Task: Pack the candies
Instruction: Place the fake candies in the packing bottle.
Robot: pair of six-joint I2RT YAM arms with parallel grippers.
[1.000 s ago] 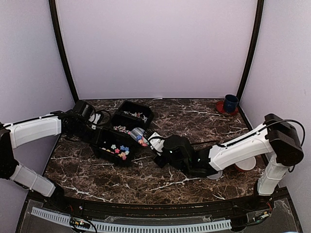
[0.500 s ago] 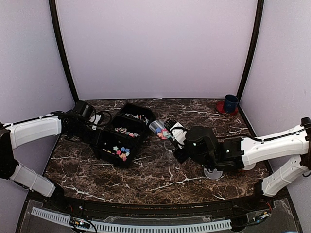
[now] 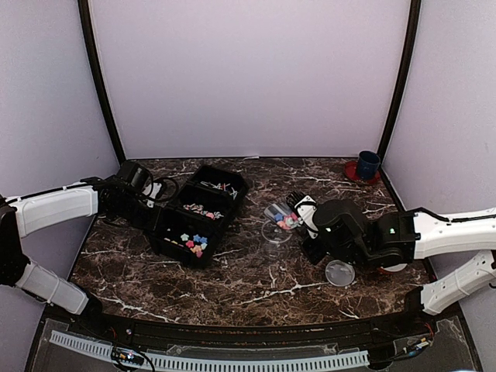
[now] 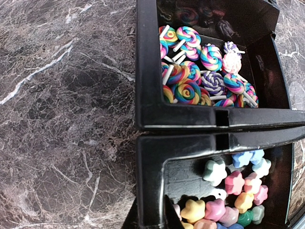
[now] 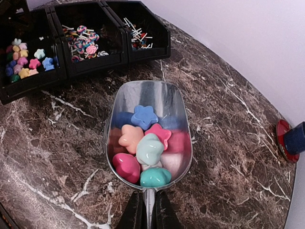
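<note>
Change over the last second: right arm swung away from the black tray [image 3: 164, 232], carrying the scoop [image 5: 159, 98] rightward across the marble table [image 3: 232, 287]. At the start of that second the scoop sat over the tray's near compartment. It ended well clear of the tray, hovering just above and beside the small clear jar [image 3: 275, 233].

- Load: a heap of pastel star candies [image 5: 143, 148] lay in the scoop bowl, none seen spilled on the table.
- Meaning: the scooping looked done. The run was at the carry-to-jar stage, with tipping into the jar the likely next step.
- Remaining candies: stars [image 4: 233, 186] in the tray's near compartment, swirl lollipops [image 4: 190, 76] in the middle, loose sticks in the far one.

Right gripper [image 5: 149, 215]: clenched tight on the scoop's thin handle, jaws almost together, the handle between them.

Left gripper [image 3: 149, 195]: closed down at the tray's left wall, apparently pinching it to steady the tray. Its fingertips were barely visible in the wrist view.

Jar lid [image 3: 339, 273] lay flat, near the right arm.
</note>
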